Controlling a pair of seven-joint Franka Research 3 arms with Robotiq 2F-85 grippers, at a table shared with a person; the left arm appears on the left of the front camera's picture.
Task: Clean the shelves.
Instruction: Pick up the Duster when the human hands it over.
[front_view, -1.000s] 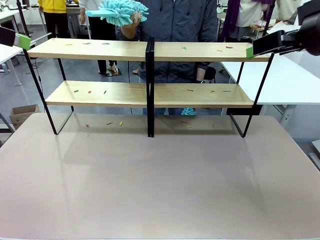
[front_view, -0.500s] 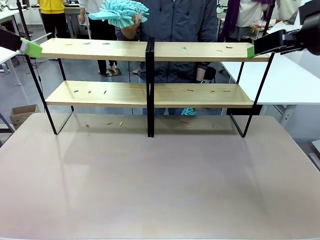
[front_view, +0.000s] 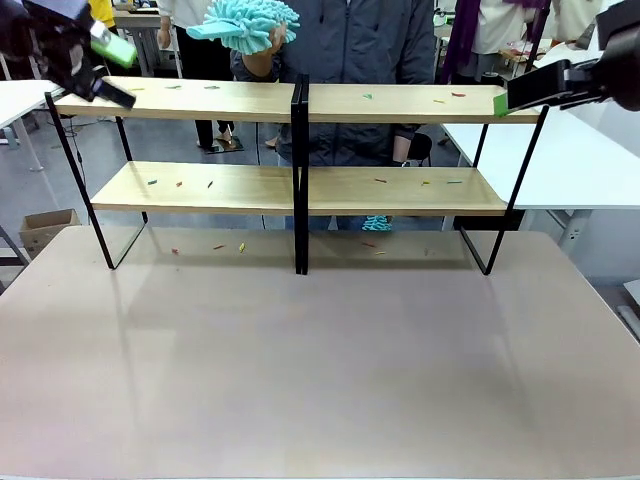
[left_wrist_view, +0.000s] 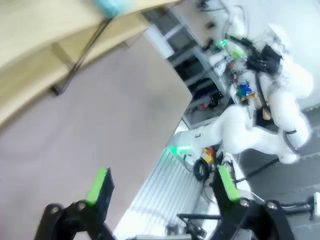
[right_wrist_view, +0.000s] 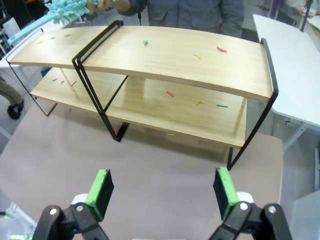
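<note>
1. Front view:
   - The shelves (front_view: 230, 100) stand on the far half of the table (front_view: 320, 370). Small coloured scraps (front_view: 368, 96) are scattered over their boards and beneath them.
   - The left gripper (front_view: 118, 72) hangs at the left end of the top board.
   - The right gripper (front_view: 505, 100) lines up with that board's right end.
   - Behind the shelves, a person's hand (front_view: 272, 40) holds a fluffy teal duster (front_view: 245, 22) above the top board.
2. Left wrist view (blurred): the left gripper (left_wrist_view: 164, 184) has its fingers spread wide with nothing between them. The shelves (left_wrist_view: 45, 30) lie towards the upper left.
3. Right wrist view:
   - The right gripper (right_wrist_view: 162, 187) is spread and empty, well apart from the shelves (right_wrist_view: 175, 55) and looking down on them.
   - The duster (right_wrist_view: 70, 10) is over their far corner.
</note>
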